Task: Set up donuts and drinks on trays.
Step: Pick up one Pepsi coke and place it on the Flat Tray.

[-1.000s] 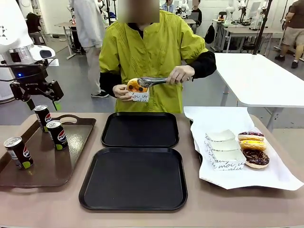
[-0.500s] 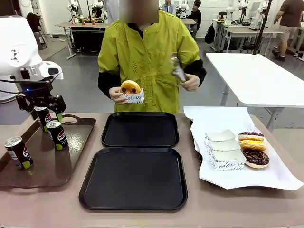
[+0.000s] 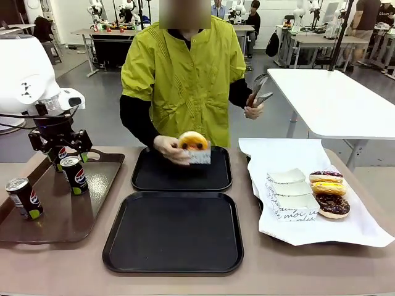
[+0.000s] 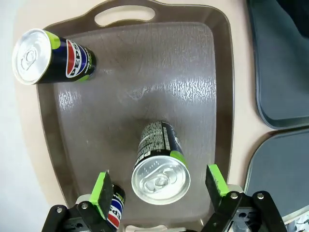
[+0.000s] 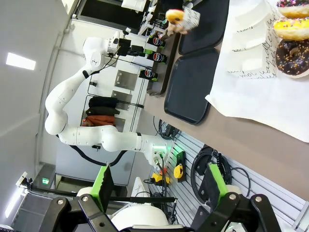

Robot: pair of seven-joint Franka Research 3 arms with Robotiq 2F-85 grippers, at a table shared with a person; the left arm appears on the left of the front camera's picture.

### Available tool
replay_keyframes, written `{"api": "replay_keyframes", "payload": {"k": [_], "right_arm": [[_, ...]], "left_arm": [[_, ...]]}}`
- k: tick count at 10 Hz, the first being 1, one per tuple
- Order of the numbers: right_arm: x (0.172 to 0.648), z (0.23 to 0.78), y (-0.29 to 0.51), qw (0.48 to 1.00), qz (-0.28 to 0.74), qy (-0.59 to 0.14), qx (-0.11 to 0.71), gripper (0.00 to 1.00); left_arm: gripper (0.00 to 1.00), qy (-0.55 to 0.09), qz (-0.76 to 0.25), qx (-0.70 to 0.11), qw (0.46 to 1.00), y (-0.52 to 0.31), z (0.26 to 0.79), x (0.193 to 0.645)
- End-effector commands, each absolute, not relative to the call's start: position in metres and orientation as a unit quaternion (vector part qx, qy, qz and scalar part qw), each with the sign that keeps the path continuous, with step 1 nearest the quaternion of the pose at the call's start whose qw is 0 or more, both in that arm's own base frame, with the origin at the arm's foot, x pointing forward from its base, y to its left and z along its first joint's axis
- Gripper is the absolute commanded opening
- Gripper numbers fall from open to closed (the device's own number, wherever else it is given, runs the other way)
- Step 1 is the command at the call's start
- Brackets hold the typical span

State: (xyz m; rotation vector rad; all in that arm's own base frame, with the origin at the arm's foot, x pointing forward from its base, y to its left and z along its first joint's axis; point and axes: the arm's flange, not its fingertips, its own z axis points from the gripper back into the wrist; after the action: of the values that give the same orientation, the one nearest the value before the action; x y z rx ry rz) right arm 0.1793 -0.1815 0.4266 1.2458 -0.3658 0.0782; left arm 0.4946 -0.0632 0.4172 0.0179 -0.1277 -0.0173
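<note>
Our left claw [image 4: 157,186] stands wide. Its green pads [image 4: 100,191] flank the silver top of a slim black Pepsi can [image 4: 161,174] without touching it, and we cannot tell how far above the can they hang. In the left wrist view a second Pepsi can [image 4: 116,210] peeks out at 7 o'clock of the first, half hidden behind a finger. A third Pepsi can [image 4: 50,55] stands well apart at 10 o'clock. All three are upright on a glossy brown plastic tray with loop handles [image 4: 193,82].

Our right claw [image 5: 158,182] gapes just as wide on open air.

We read the beige desk [image 3: 296,271] with 12 o'clock at the person's side. Two matte black rectangular plastic trays lie at 3 o'clock of the brown one: the near black tray [image 3: 173,231] and, just beyond it at 12 o'clock, the far black tray [image 3: 185,179]. Low over the far tray's 12 o'clock edge the person's hand [image 3: 166,147] holds a yellow-orange glazed ring donut [image 3: 193,140] seated in a small white paper box [image 3: 201,158]; whether the box touches the tray we cannot tell. The person's other hand [image 3: 253,111] holds metal tongs [image 3: 259,86] up at 2 o'clock.

At 3 o'clock of the black trays a white paper sheet [image 3: 352,231] carries a row of white paper boxes with dark script [image 3: 290,197]. Just beside them at 3 o'clock lie three more ring donuts [image 3: 330,189], the middle one yellow, the nearest chocolate brown.
</note>
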Motion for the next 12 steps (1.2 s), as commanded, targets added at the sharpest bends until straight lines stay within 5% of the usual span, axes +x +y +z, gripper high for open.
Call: {"api": "replay_keyframes", "payload": {"k": [1,5,6,9,10,11,12], "right_arm": [[0.179,0.428,-0.181,0.792,0.042,-0.175,0.583,1.00],[0.179,0.428,-0.181,0.792,0.042,-0.175,0.583,1.00],[0.179,0.428,-0.181,0.792,0.042,-0.175,0.583,1.00],[0.179,0.428,-0.181,0.792,0.042,-0.175,0.583,1.00],[0.179,0.428,-0.181,0.792,0.042,-0.175,0.583,1.00],[0.179,0.428,-0.181,0.792,0.042,-0.175,0.583,1.00],[0.179,0.428,-0.181,0.792,0.042,-0.175,0.583,1.00]], "left_arm": [[1.00,-0.064,0.006,0.025,0.998,-0.067,0.404,0.501],[1.00,-0.045,0.009,0.013,0.999,-0.066,0.389,0.509],[0.46,-0.048,0.000,0.007,0.999,-0.066,0.388,0.508],[0.41,-0.040,0.000,-0.002,0.999,-0.066,0.390,0.506],[0.31,-0.036,0.002,-0.001,0.999,-0.066,0.391,0.507],[0.00,-0.034,0.003,0.000,0.999,-0.065,0.392,0.507],[0.00,-0.030,0.004,0.001,1.000,-0.065,0.393,0.506]]}}
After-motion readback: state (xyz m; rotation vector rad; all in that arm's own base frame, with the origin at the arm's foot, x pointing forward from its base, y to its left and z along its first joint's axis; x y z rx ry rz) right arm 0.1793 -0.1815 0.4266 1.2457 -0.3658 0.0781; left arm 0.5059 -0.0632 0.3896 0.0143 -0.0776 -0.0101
